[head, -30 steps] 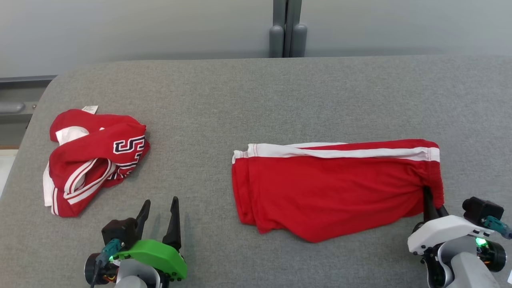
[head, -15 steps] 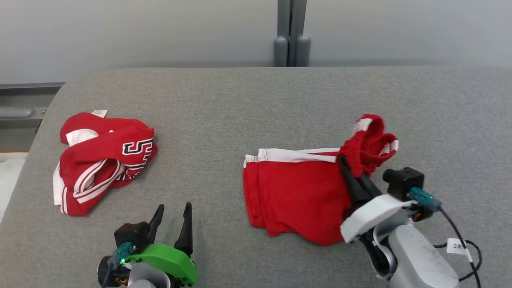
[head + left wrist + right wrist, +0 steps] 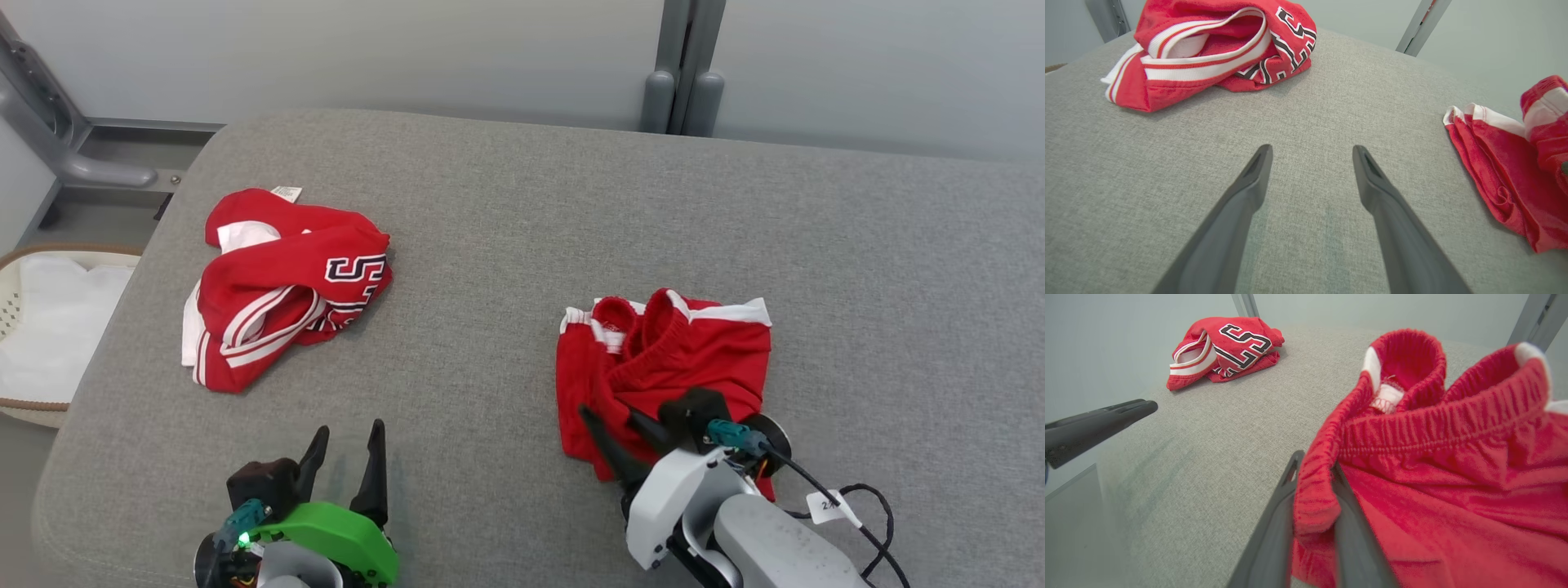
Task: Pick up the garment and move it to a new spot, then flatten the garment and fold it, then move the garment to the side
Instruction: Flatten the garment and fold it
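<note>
The right claw is pinching the waistband of the red shorts between narrowly parted fingers. The shorts are lying bunched right of centre on the grey bench. The left claw is hovering wide open, holding nothing.

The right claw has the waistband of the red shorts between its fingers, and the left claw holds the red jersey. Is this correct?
No: the left claw holds nothing. The left wrist view shows it open over the grey table, the red jersey lying apart from it. The rest is right.
</note>
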